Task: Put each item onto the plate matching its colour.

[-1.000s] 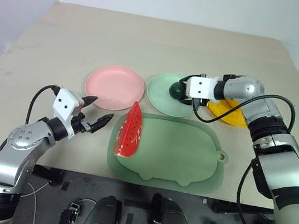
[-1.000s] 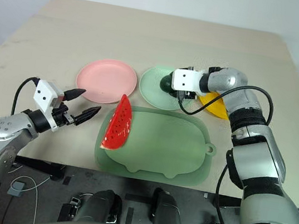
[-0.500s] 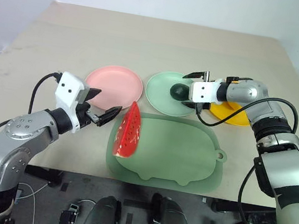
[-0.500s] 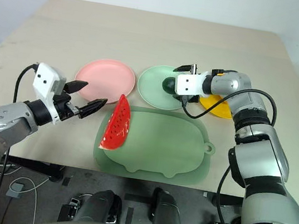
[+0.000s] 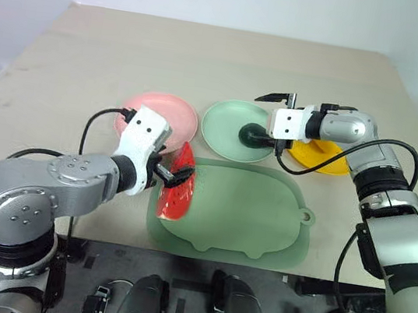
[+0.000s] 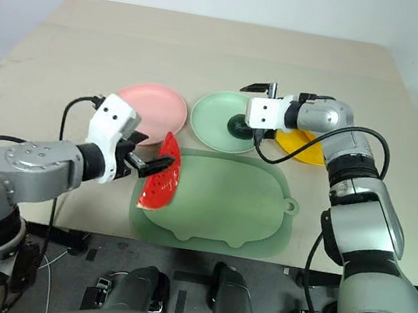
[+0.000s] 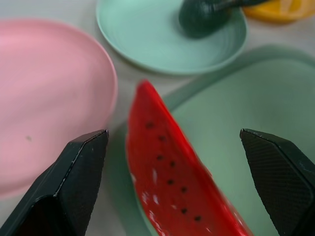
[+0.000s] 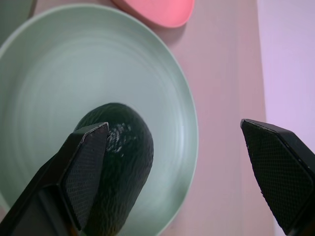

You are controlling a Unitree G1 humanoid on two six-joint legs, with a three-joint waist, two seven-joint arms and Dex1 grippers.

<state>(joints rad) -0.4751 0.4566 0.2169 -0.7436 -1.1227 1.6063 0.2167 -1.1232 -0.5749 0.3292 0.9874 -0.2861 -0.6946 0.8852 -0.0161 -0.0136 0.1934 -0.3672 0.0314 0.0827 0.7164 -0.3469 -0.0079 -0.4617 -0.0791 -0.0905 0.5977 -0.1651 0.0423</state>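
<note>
Left end effector (image 7: 172, 196) spread wide astride watermelon wedge (image 5: 176, 192), right end effector (image 8: 172, 177) released over avocado (image 8: 115, 162), no legible writing

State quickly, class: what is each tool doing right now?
Left tool: open, holding nothing, fingers either side of the watermelon.
Right tool: open, holding nothing, above the avocado on the green plate.

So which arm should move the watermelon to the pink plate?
Left. Its open left gripper straddles the watermelon wedge beside the pink plate. The right gripper is over the green plate by the avocado.
</note>
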